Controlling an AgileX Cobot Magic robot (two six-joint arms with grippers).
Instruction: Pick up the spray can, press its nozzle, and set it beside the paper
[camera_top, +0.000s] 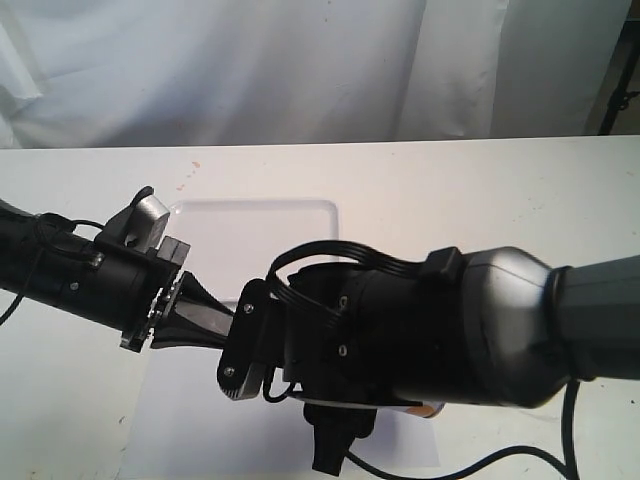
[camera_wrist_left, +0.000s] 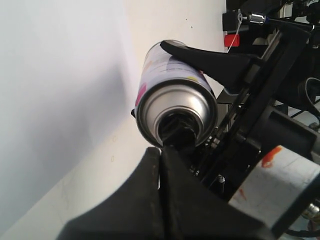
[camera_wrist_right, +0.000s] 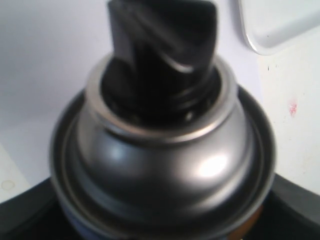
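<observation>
Exterior view: the left claw (camera_top: 225, 320), pinched shut to a point, meets the right arm's front above the paper (camera_top: 180, 435); that arm's load is mostly hidden here.

Left wrist view: the right claw (camera_wrist_left: 152, 80) clamps the spray can (camera_wrist_left: 175, 102) across its label; the left tips sit at the nozzle (camera_wrist_left: 177, 132).

Right wrist view: smooth rigid metal, probably light and slippery. Grip the cylinder wall, never the nozzle.
</observation>
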